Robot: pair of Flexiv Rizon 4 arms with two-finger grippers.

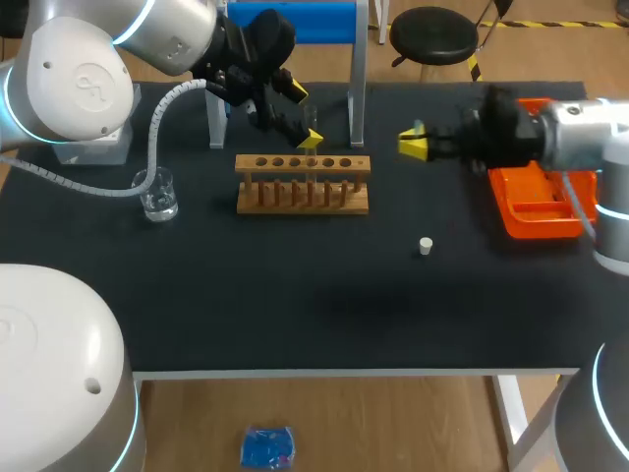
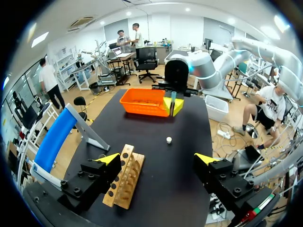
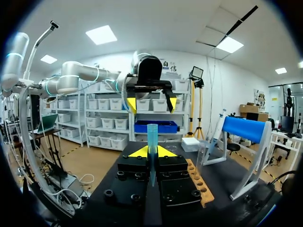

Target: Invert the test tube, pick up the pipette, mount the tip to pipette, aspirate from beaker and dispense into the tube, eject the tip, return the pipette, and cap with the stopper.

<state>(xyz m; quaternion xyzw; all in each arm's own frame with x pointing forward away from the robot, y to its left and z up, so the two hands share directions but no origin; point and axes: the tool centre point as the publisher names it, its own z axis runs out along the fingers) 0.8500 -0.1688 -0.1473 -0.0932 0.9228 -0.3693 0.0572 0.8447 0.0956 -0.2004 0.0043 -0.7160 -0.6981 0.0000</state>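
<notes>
A wooden test tube rack (image 1: 303,183) stands mid-table, with a clear test tube (image 1: 313,157) upright in one of its holes. My left gripper (image 1: 304,116) hovers just above that tube, open, with nothing between its fingers; in the left wrist view the rack (image 2: 124,177) lies below the spread fingers (image 2: 110,158). My right gripper (image 1: 413,145) hangs right of the rack, shut on a slim teal pipette (image 3: 152,142) tip that stands up between its yellow tips. A glass beaker (image 1: 157,194) sits at the left. The small white stopper (image 1: 426,246) lies on the mat.
An orange tray (image 1: 536,206) sits at the right edge under my right arm. A blue-panelled stand (image 1: 295,25) on grey legs rises behind the rack. The table's front half is bare black mat.
</notes>
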